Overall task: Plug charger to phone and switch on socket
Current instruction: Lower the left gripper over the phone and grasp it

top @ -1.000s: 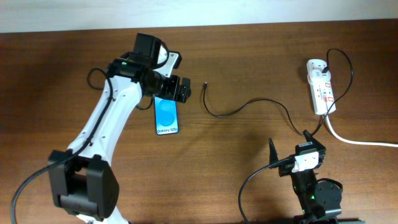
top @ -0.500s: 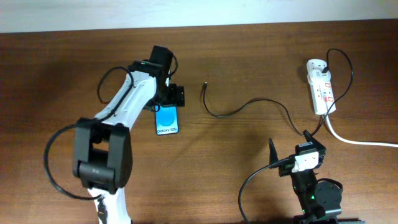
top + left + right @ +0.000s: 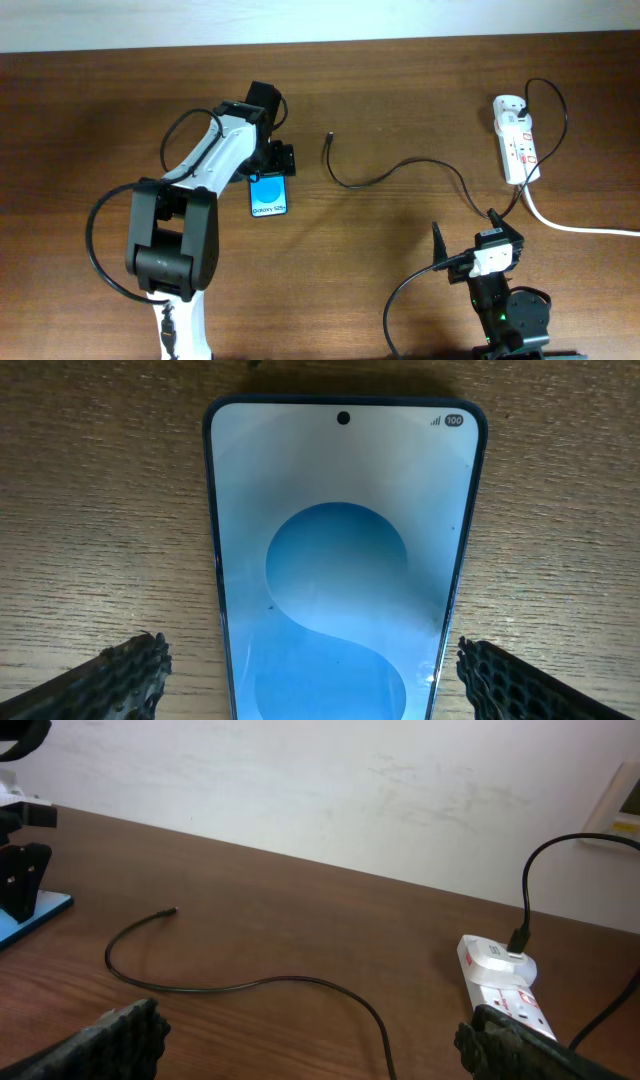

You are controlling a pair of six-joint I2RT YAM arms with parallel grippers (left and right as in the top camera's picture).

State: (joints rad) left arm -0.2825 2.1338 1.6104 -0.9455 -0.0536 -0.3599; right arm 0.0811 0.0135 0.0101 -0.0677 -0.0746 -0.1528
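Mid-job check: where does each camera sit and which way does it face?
Overhead: above the table, looking straight down; both arms, phone, charger, socket.
Left wrist: over the phone, looking down; open left gripper straddles it.
Right wrist: low, facing the far wall across charger and socket; right gripper tips in bottom corners.
Shared: all three show the phone; overhead and right wrist share charger and socket.

Setting: robotics lab or test bench, indoors.
Evidence: two robot arms, the left arm point(image 3: 215, 160) and the right arm point(image 3: 492, 262), mounted at the near edge of a dark wood-grain desk point(image 3: 80, 120). Plain off-white wall point(image 3: 350, 780) behind. Sparse staged items: phone point(image 3: 268, 195), charger point(image 3: 240, 987), socket point(image 3: 515, 140).
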